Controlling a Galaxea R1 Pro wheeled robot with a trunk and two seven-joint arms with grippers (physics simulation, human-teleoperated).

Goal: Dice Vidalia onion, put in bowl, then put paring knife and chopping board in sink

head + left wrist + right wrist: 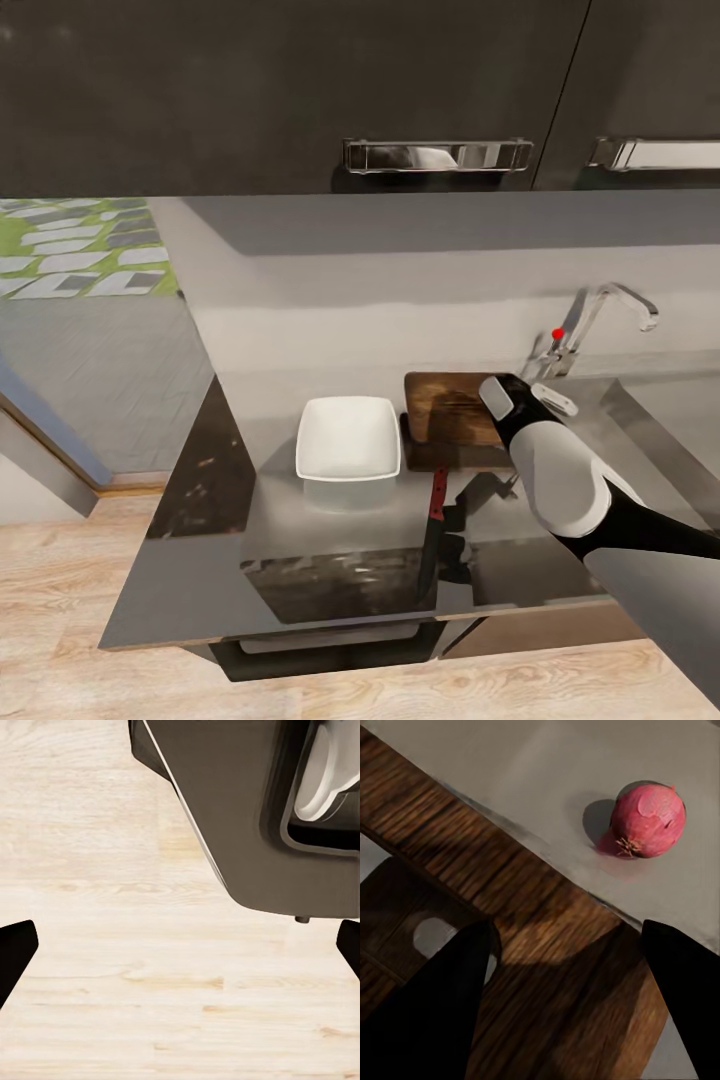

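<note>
Right claw half open, empty, over the board. Onion lies ahead of the fingertips, just past the board's edge, root end facing the claw. Knife behind, handle toward the board, blade toward the counter front.

Pinkish-red onion on grey steel; dark brown streaked board; white bowl; red-handled, dark-bladed knife; glossy grey countertop; pale wood-grain floor.
</note>
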